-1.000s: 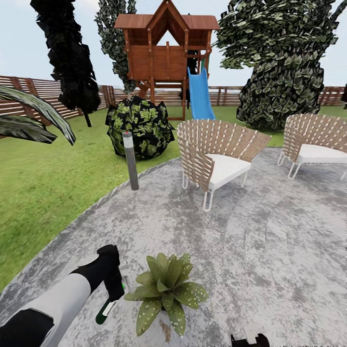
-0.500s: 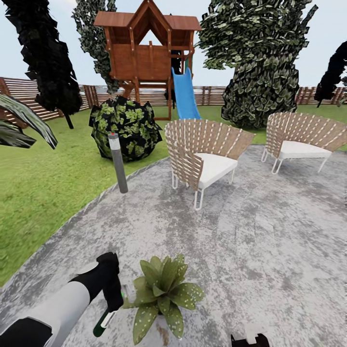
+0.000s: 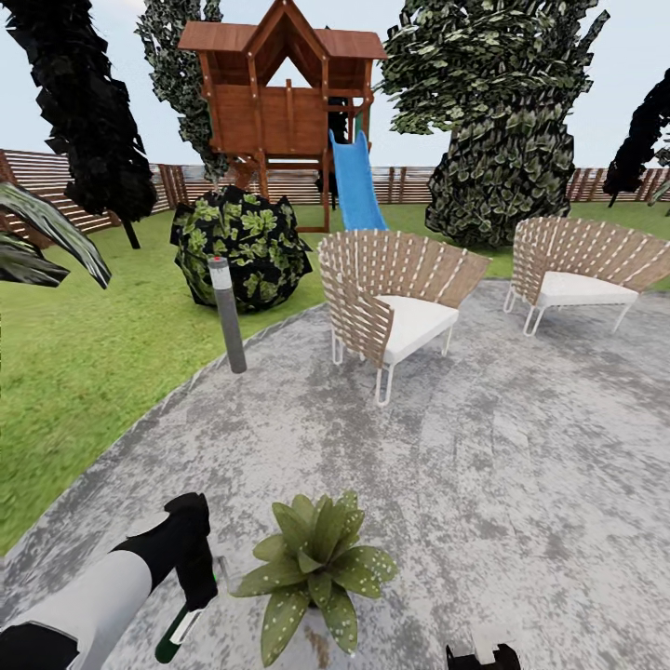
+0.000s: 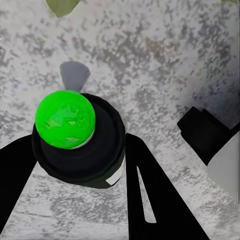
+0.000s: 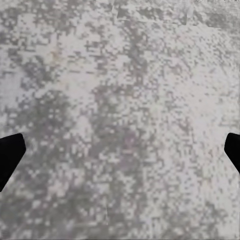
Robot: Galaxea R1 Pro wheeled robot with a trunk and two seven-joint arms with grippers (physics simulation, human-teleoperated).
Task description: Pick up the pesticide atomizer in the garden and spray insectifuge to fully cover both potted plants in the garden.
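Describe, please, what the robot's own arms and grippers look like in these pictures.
The left arm has a smooth pale grey-white shell between glossy black sections, ending in a black wrist. The left gripper has flat, matte black fingers, one bearing a slim pale slot. The right gripper has black fingertips set far apart. No cables are visible.

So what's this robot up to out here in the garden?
It is out to spray the potted plants against bugs. Its left gripper holds a small dark green spray bottle low over the grey patio, right beside a potted plant with pointed, speckled leaves. The right gripper hangs open over bare paving, holding nothing. Two woven chairs stand further back on the patio.
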